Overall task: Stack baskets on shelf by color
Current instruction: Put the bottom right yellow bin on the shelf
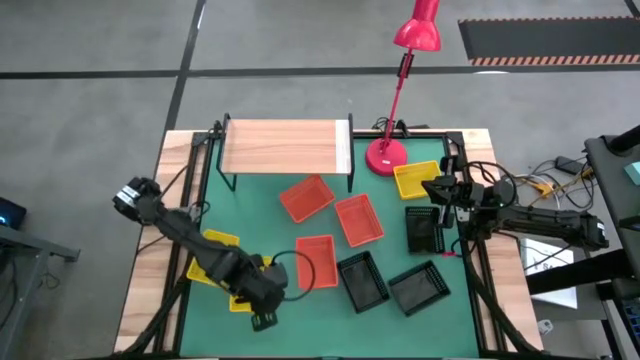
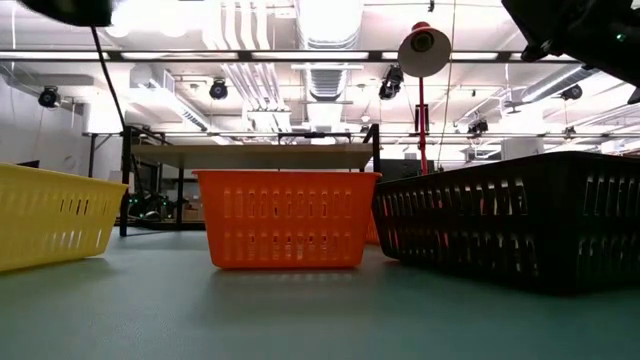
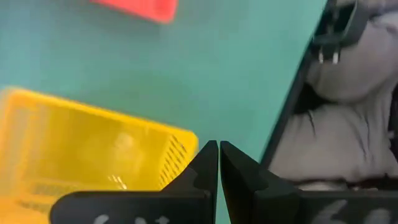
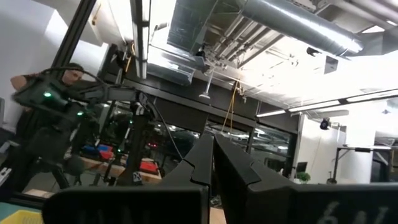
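The shelf (image 1: 285,147) stands at the table's far side with a bare wooden top. Three red-orange baskets (image 1: 317,260) lie on the green mat at mid-table, and three black ones (image 1: 419,287) to their right. One yellow basket (image 1: 416,178) sits at the far right. Two more yellow baskets (image 1: 212,250) lie near left, partly hidden under my left arm. My left gripper (image 3: 219,155) is shut and points down above the mat, just beside a corner of a yellow basket (image 3: 87,149). My right gripper (image 4: 213,149) is shut and tilted upward at the table's right (image 1: 440,190).
A red desk lamp (image 1: 386,155) stands beside the shelf's right end. Cables and gear lie off the table's right edge (image 1: 550,185). The table's near edge (image 3: 298,93) is close to my left gripper. A person (image 4: 43,118) shows in the room beyond.
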`<state>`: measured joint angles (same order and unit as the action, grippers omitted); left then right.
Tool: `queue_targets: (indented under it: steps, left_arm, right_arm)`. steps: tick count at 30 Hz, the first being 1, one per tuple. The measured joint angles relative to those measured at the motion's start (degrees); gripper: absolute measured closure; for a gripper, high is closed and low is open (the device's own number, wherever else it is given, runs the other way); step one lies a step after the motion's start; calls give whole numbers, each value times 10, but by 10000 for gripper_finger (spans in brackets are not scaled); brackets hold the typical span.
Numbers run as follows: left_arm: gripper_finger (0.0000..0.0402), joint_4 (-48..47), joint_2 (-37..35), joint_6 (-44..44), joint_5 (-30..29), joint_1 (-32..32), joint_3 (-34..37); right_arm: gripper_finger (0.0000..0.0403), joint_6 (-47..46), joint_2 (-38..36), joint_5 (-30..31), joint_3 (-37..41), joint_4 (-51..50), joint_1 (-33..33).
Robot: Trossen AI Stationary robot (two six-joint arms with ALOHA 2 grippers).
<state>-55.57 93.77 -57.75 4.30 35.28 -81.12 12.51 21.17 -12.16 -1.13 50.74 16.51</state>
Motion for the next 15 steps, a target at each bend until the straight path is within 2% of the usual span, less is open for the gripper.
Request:
queue_targets:
  steps: [11,15]
  left_arm:
    - [401,-6,12,27,26,90,5]
    - [377,-4,12,31,27,107,16]
  right_arm:
    - [394,-9,-1,-3,0,-8,0]
    - [394,-12,-1,-3,0,-7,0]
